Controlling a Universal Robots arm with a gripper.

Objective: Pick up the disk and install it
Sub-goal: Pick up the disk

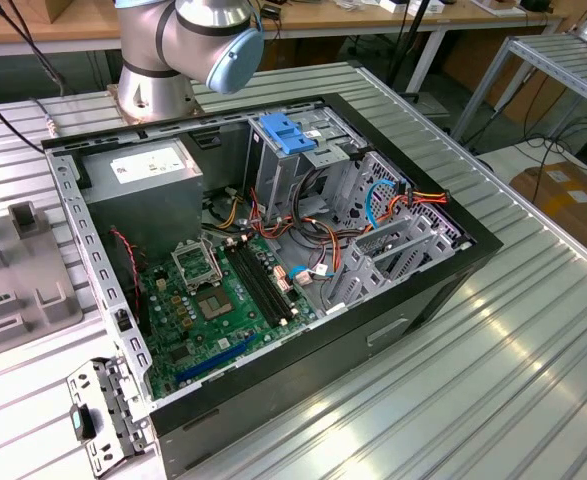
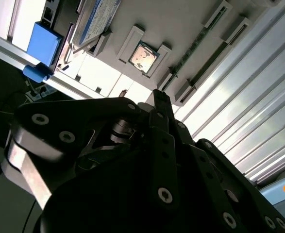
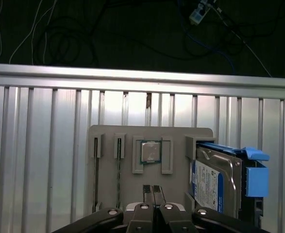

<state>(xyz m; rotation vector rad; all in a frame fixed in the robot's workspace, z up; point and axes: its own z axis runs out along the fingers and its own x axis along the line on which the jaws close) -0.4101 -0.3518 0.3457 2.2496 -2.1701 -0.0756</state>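
The open computer case [image 1: 273, 395] lies on the slatted table [image 1: 493, 360]. The disk [image 3: 215, 179] stands on edge in the grey parts holder [image 3: 176, 136]. I judge it stiff, weighty and shock-sensitive: grip its flat metal faces, not the blue carrier [image 3: 256, 180]. The gripper [image 3: 152, 188] hovers above, jaws together
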